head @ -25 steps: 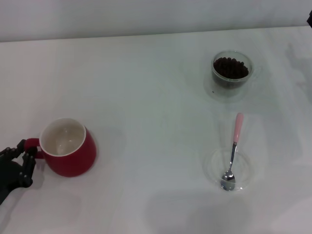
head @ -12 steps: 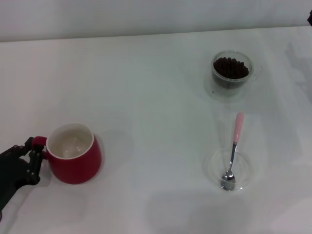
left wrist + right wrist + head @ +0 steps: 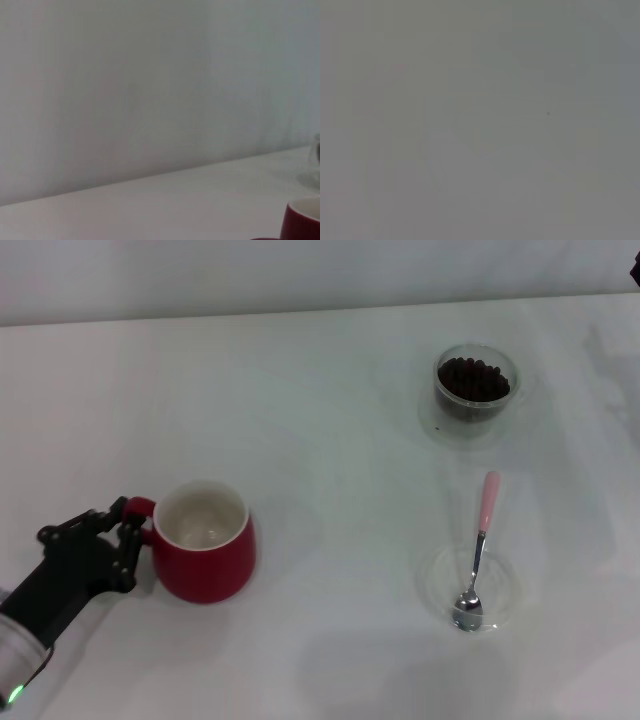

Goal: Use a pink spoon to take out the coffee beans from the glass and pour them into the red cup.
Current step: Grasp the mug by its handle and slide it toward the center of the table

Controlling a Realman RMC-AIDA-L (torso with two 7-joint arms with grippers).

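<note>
The red cup [image 3: 205,560], white inside and holding nothing, stands at the front left of the white table; its rim also shows in the left wrist view [image 3: 301,220]. My left gripper [image 3: 126,533] is shut on the cup's loop handle from the left. The glass [image 3: 476,390] with coffee beans [image 3: 474,378] stands at the back right. The pink spoon [image 3: 482,535] lies at the front right, its metal bowl resting in a flat clear dish [image 3: 503,585] and its pink handle pointing toward the glass. My right gripper is out of view.
The white table [image 3: 330,440] ends at a pale wall along the back. A dark sliver of something [image 3: 635,272] shows at the top right edge of the head view. The right wrist view shows only flat grey.
My left gripper has slid the red cup to the right and slightly away from me, toward the table's middle. The spoon, the dish and the glass have stayed put.
</note>
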